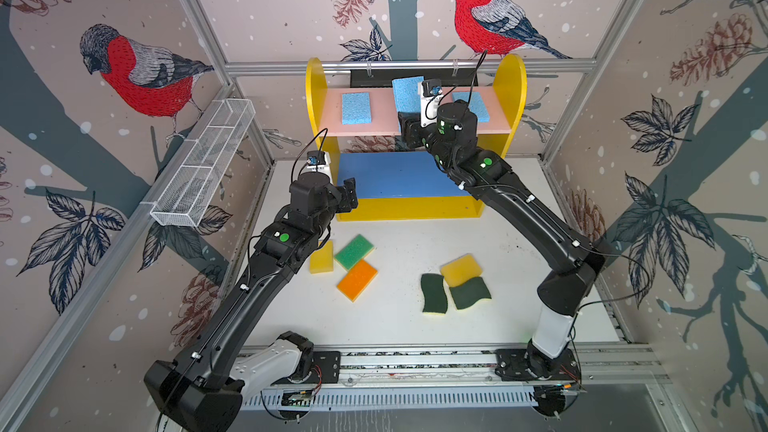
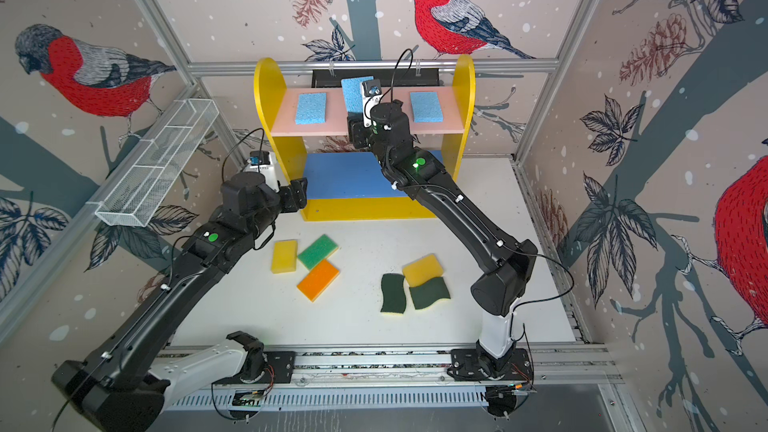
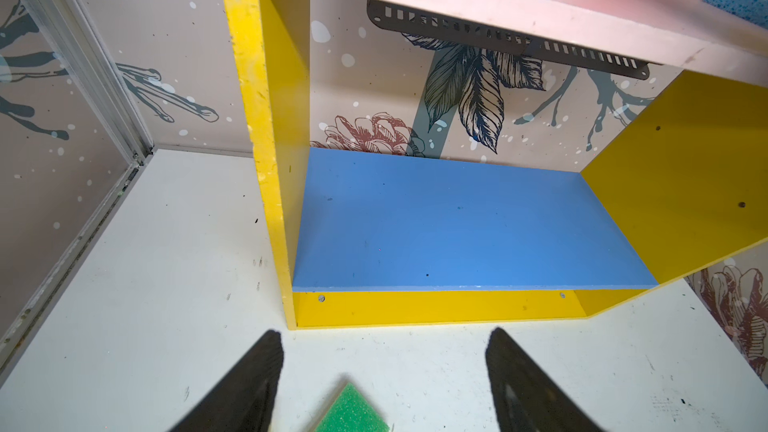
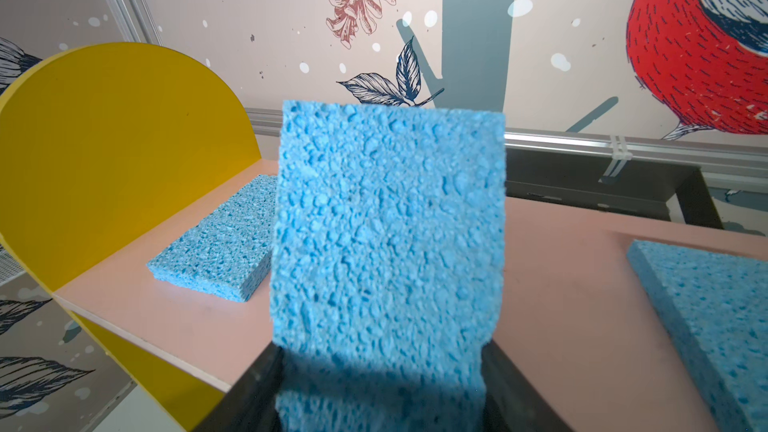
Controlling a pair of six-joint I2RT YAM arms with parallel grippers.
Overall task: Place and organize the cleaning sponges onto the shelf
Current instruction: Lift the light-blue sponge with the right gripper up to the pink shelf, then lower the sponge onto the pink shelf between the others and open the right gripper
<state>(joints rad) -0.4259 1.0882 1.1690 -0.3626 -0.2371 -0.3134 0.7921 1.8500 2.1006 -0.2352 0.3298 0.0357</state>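
While bird-print walls [image 1: 291, 2] ring white table [image 1: 395, 317] | right hand [image 4: 380, 392] grips blue sponge [image 4: 386, 222] over pink board [image 4: 561, 305] | left hand [image 3: 384, 338] — spread, empty

robot lab test cell: alu frame [image 1: 270, 68] w/ bird-print panels [image 1: 291, 14], arms [image 1: 540, 218] on rail [image 1: 415, 361].

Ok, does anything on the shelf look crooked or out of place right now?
Yes: the middle blue sponge sticks up at a tilt over the pink top board, while the two blue sponges beside it lie flat. It sits between the right end effector's jaws, so it simply isn't laid down yet.
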